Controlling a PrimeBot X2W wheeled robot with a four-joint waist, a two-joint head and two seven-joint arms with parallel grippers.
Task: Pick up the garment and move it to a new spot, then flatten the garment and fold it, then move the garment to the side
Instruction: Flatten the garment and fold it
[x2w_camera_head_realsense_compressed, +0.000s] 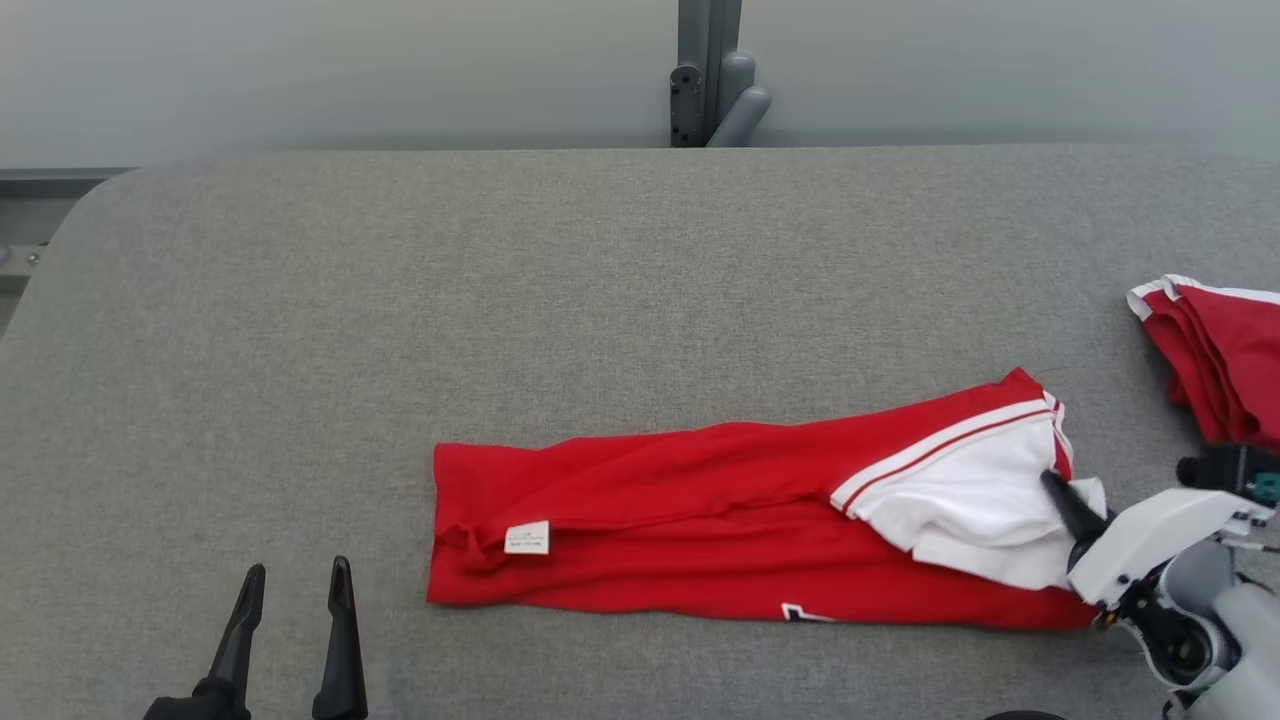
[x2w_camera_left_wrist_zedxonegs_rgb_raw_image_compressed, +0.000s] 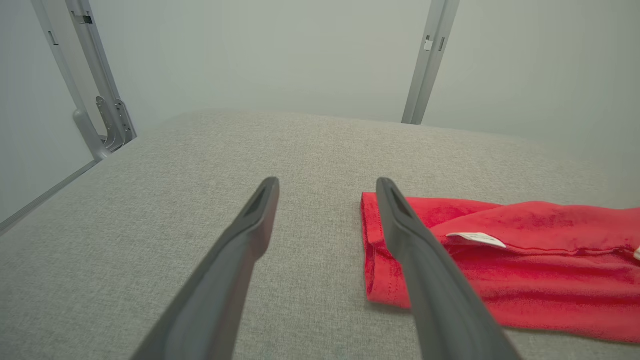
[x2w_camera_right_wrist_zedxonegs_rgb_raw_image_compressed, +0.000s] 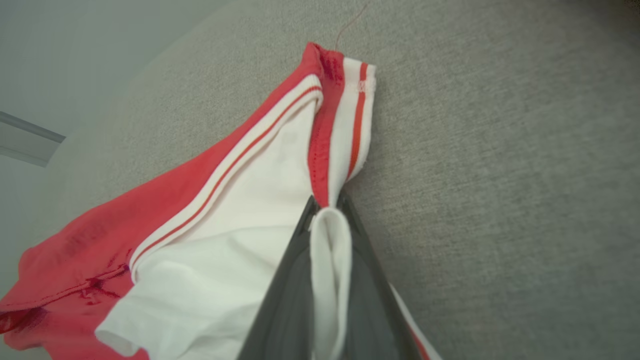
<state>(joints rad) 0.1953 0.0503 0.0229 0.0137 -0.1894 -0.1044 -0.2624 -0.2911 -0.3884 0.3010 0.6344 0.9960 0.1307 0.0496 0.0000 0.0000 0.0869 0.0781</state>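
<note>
Red garment (x2w_camera_head_realsense_compressed: 700, 520) lies loosely folded on the near half of the grey worktop (x2w_camera_head_realsense_compressed: 500, 300), right of centre. My right end effector (x2w_camera_head_realsense_compressed: 1062, 495) is clamped on the white sleeve edge (x2w_camera_right_wrist_zedxonegs_rgb_raw_image_compressed: 327, 260) at the garment's right end. My left end effector (x2w_camera_head_realsense_compressed: 297, 580) hangs at near left with its fingers apart, close to the left hem but not touching.

Judgement: the folding is under way. I should lift slowly, confirm the pinch holds, and fold the right end over to the left. Second red garment (x2w_camera_head_realsense_compressed: 1225, 360) at far right: keep clear.
</note>
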